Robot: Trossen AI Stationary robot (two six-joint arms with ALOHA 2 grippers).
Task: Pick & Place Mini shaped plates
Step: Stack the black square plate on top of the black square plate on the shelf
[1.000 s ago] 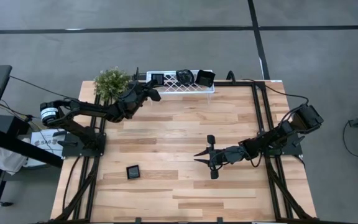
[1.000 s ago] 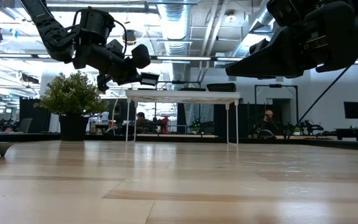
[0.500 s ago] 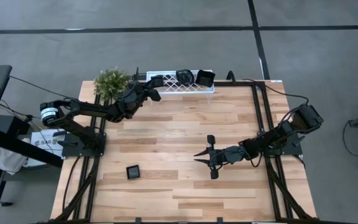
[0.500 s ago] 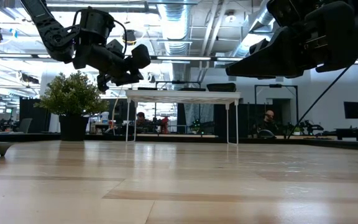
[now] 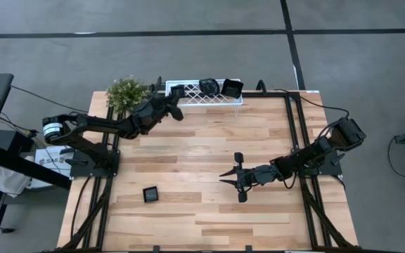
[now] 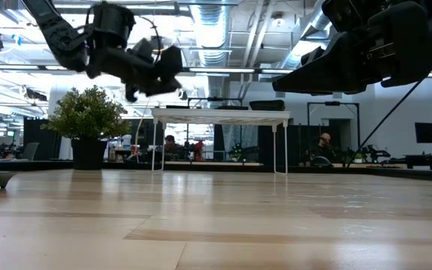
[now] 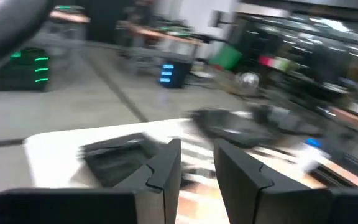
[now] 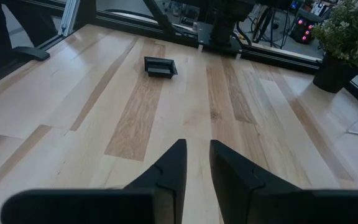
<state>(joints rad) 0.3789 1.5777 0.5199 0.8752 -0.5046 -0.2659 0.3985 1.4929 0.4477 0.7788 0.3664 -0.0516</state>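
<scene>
My left hand [image 5: 176, 110] hangs raised at the counter's [image 5: 202, 140] far edge, just beside the rack's [image 5: 204, 101] left end, fingers [image 7: 166, 163] a narrow gap apart and holding nothing. On the rack sit three plates [image 5: 178, 91], [image 5: 208, 86] and [image 5: 232, 88]. A lone square plate [image 5: 150, 194] lies near the counter's front-left. My right hand [image 5: 229, 176] hovers low over the counter's middle, fingers [image 8: 171, 163] narrowly parted, empty.

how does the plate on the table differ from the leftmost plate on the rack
The table plate lies alone on the bare wood near the front edge; the leftmost rack plate sits raised on the white rack at the back, beside other plates, with the left claw next to it. Both are small, black and squarish.
</scene>
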